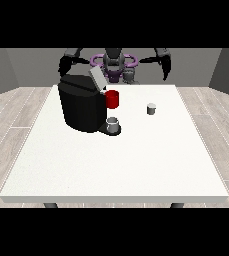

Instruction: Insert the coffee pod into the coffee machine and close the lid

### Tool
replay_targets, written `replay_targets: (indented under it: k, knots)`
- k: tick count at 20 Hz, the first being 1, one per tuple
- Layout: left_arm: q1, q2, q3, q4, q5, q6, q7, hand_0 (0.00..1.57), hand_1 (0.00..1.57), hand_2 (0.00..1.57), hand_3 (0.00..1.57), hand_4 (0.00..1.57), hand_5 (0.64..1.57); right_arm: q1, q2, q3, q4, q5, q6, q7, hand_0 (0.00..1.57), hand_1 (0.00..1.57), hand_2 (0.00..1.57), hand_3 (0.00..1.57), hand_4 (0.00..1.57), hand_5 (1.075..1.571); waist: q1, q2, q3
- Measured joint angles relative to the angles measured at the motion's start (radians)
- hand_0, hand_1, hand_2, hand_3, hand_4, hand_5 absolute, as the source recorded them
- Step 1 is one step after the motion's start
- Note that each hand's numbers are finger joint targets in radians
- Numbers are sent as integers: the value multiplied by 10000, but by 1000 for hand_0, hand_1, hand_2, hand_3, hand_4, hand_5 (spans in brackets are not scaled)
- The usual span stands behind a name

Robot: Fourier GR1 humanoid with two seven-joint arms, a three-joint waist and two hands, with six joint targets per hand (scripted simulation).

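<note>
Right, the big white table [111, 165] fills the frame, and the robot [114, 62] sits small behind its far edge. On the table towards the view's left stands the black coffee machine [81, 107], bulky, with its grey lid [97, 77] tipped up and open, a red part [112, 99] at its front and a small grey cup [113, 125] on its base. Over to the view's right of it, well apart from the machine, stands the coffee pod [151, 108], a little pale cylinder, upright, its long axis vertical, alone on bare table.

Now the hands. The hand at the view's right [166, 67] hangs raised behind the far edge, beyond the pod and a touch further towards the view's right. The hand at the view's left [64, 65] hovers above and behind the machine. Neither touches anything; whether their fingers are released or clenched, I cannot tell.

So the pod lies forward of the hand at the view's right, towards the camera and down, and that hand looks the nearer one. Nothing picked up yet, lid waiting.
</note>
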Motion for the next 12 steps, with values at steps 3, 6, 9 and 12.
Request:
replay_targets:
  k: [3, 6, 9, 12]
  knots:
    - [-631, 468, 458, 857, 118, -314, 44, 0, 0, 0, 0, 0, 1571, -83, 90, 129, -228, -39, -56, -112, 0, 0, 0, 0, 169, 1571, -322, 279, -1]
    - [-1280, 776, 667, 1619, 143, -601, 200, 0, 0, 0, 0, 0, 1571, -425, 190, 121, -204, 3, -223, -104, 0, 0, 0, 0, 174, 1571, -401, 580, -2]
    - [-1773, 1029, 815, 2443, -55, -635, 250, 0, 0, 0, 0, 0, 1571, -491, 230, 344, -320, 1, -321, -159, 0, 0, 0, 0, 186, 1571, -650, 861, -1]
    - [-2310, 1164, 982, 3348, -173, -656, 104, 0, 0, 0, 0, 0, 1571, -715, 192, 293, -256, -64, -324, -223, 0, 0, 0, 0, 118, 1571, -732, 1137, -3]
